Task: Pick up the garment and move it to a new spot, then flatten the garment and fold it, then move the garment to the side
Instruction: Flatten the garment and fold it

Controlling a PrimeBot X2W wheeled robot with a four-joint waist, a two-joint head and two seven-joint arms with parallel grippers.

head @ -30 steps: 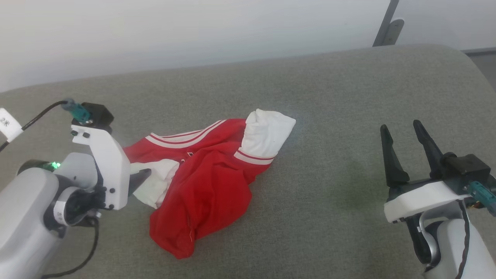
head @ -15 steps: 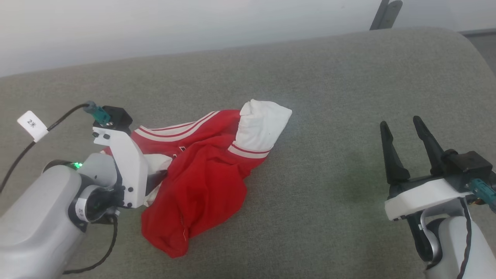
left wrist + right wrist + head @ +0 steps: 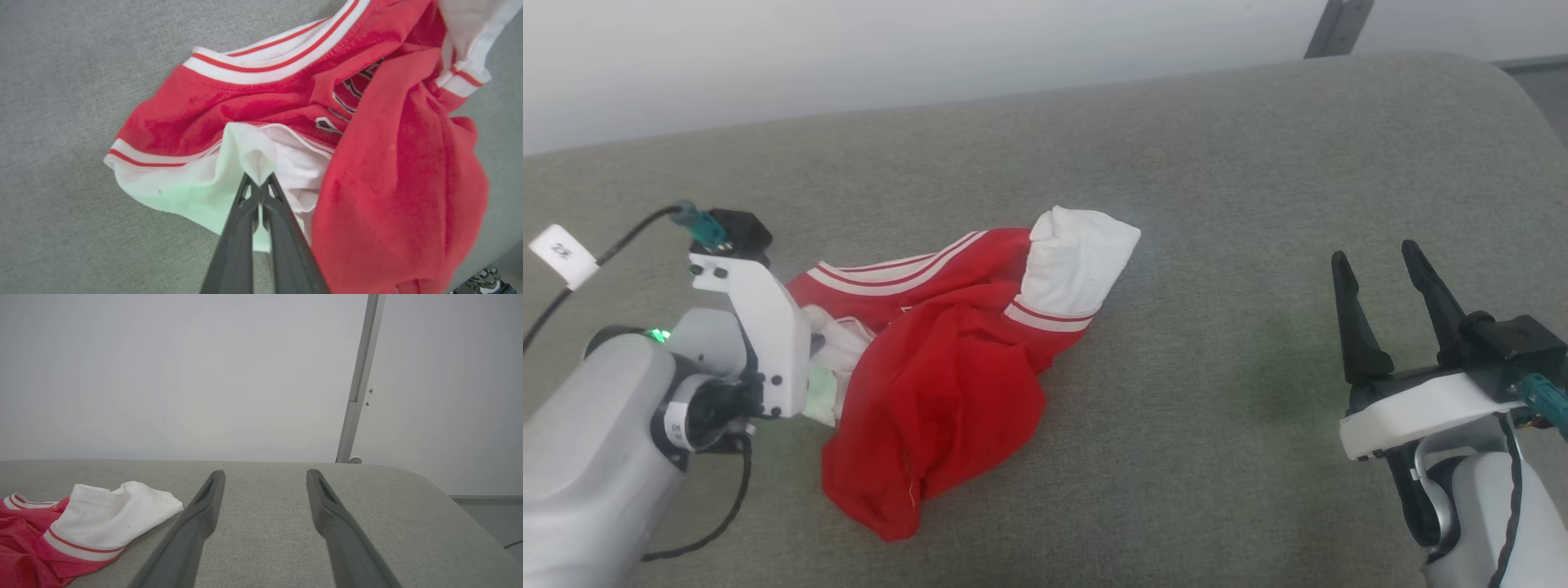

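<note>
Your left gripper [image 3: 258, 182] is clamped tight, both dark fingers pressed together on a little peak of the white sleeve [image 3: 192, 192] of the garment [image 3: 947, 367]. You get the best look in the left wrist view: the fabric pinches up into a small tent right at the fingertips, and the sleeve around it has a greenish tint. Just past the pinch there's a white trim band [image 3: 282, 57] with thin red stripes, and the red body bunches up in a heap to the right of the fingers in that view.

In the head view the garment lies crumpled on the grey cushion [image 3: 1217, 163], left of the middle, with a white flap [image 3: 1078, 265] turned out at its far end and a red lobe reaching toward the near edge. The white mount [image 3: 768, 327] on your left wrist covers the fingers there and sits right at the garment's left edge.

Your right gripper [image 3: 1374, 249] is spread wide and holding nothing, well apart from the garment on the right side of the cushion. Behind the cushion you've got a plain pale wall [image 3: 163, 375] and a grey metal post [image 3: 359, 388].
</note>
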